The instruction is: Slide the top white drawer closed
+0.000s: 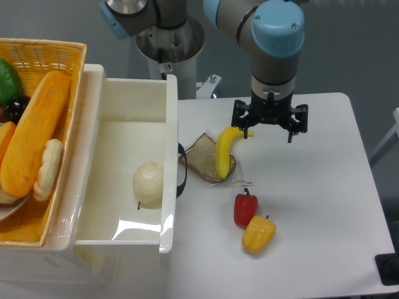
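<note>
Top white drawer (128, 124): nearest the camera, pulled out over the left part of the table, its black loop handle (181, 169) on the front wall facing right; a pale round fruit (148, 182) lies on its floor near that wall.
Gripper (270, 128): hangs over the white table (312, 205) right of the drawer, pointing down, its black fingers spread wide — nothing is held between them.
Banana (224, 149): just left of the gripper, its upper end right below the left finger; whether it touches the finger I cannot tell.
Bread slice (202, 163): under the banana's lower end, between the banana and the drawer handle.
Red pepper (245, 208): below the bread, on the table.
Yellow pepper (258, 233): touching the red one on its lower right.
Wicker basket (59, 53): left of the drawer — it holds a long bread loaf (31, 140) and other food.
Arm base (168, 43): at the table's far edge.
</note>
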Available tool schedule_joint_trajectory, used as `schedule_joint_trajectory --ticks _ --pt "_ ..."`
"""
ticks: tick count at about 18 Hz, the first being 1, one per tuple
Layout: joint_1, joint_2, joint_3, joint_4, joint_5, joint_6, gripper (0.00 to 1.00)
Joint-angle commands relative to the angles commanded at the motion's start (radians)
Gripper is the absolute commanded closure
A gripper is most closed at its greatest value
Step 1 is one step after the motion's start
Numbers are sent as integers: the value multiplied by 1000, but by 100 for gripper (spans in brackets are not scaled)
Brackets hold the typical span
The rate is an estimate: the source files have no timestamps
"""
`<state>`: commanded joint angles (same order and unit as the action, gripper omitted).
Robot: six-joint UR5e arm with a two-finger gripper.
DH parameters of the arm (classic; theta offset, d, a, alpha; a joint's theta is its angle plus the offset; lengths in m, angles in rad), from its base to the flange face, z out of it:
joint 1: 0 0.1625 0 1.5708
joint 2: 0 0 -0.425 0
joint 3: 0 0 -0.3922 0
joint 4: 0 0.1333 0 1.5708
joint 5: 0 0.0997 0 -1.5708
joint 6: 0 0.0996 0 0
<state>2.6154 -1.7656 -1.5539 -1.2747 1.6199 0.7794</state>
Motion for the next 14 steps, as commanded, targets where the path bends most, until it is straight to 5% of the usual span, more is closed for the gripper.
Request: schedule_joint_trajectory --ticks 14 --pt "2 -29 -43 15 3 -26 0"
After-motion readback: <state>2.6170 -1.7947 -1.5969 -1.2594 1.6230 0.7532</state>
